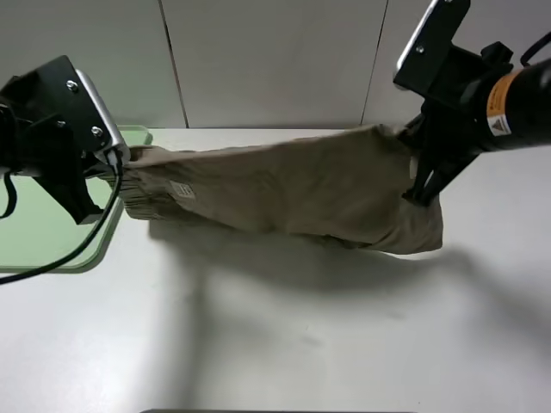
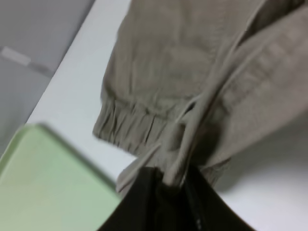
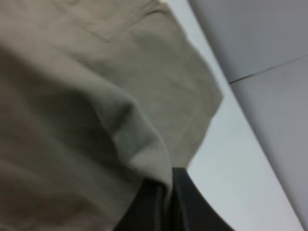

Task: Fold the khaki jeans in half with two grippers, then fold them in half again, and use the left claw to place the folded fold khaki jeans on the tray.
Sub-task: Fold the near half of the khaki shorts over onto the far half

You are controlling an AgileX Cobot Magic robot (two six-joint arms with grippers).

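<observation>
The khaki jeans (image 1: 284,189) hang stretched between my two grippers above the white table, sagging toward it along their lower edge. My left gripper (image 1: 119,163) is shut on the gathered waistband end; the left wrist view shows the pinched cloth (image 2: 175,178) between its jaws. My right gripper (image 1: 419,188), on the arm with the orange sticker, is shut on the hem end, seen close in the right wrist view (image 3: 166,192). The mint-green tray (image 1: 39,232) lies at the far left, partly under my left arm, and shows in the left wrist view (image 2: 48,183).
A white table (image 1: 301,335) spreads in front of the garment. A grey panelled wall (image 1: 267,60) stands behind the table's back edge. A black cable (image 1: 60,258) loops from my left arm over the tray.
</observation>
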